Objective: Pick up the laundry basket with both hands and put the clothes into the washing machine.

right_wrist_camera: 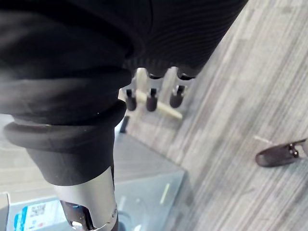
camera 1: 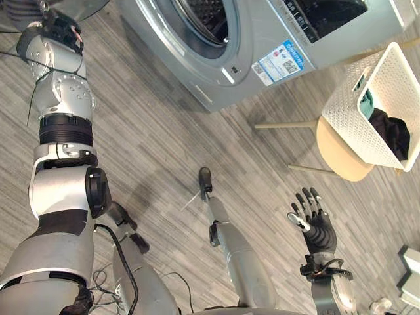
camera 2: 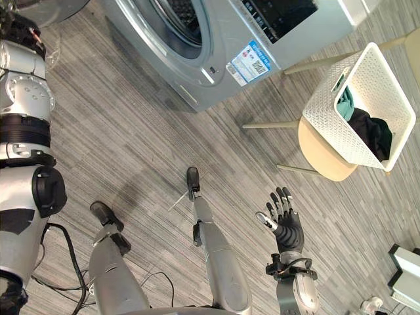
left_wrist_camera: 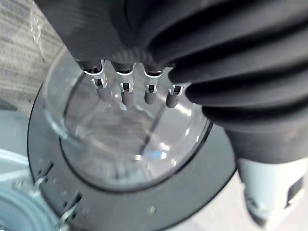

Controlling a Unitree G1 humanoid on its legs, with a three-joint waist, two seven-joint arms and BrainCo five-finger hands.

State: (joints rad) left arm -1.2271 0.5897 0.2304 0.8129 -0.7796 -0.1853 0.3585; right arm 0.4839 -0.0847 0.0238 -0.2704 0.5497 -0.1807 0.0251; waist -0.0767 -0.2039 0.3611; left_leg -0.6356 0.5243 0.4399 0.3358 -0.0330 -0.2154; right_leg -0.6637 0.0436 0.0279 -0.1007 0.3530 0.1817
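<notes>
On a pale stool [camera 1: 338, 156] beside the washing machine [camera 1: 262, 39], the white laundry basket [camera 1: 348, 105] holds dark and teal clothes [camera 1: 394, 134]. The right hand [camera 1: 318, 226] hovers over the floor, well apart from it, fingers spread wide. The left hand [left_wrist_camera: 124, 91] holds straight fingers close against the machine's round glass door [left_wrist_camera: 125, 144].

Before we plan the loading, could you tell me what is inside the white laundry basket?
The white laundry basket holds a black garment and a teal garment beside it. Its perforated wall and those clothes cover whatever lies deeper, so anything further cannot be seen.
</notes>
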